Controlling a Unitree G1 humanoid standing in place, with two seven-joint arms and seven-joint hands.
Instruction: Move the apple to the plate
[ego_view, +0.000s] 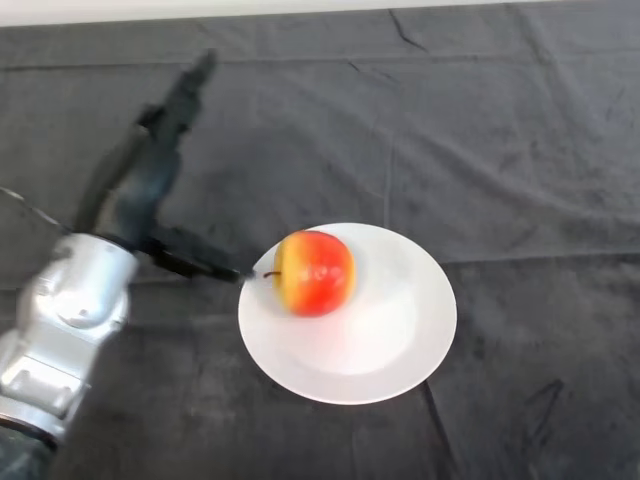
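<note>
A red and yellow apple (314, 272) lies on the left part of a round white plate (400, 335), its stem pointing left. My left hand (150, 185) is to the left of the plate, apart from the apple. Its fingers (185, 95) stretch straight up and away over the cloth, and the thumb (195, 258) points right toward the plate's left rim. The hand is open and holds nothing.
A dark creased cloth (500, 150) covers the whole table. A pale strip of the table's far edge (300, 8) runs along the top of the view.
</note>
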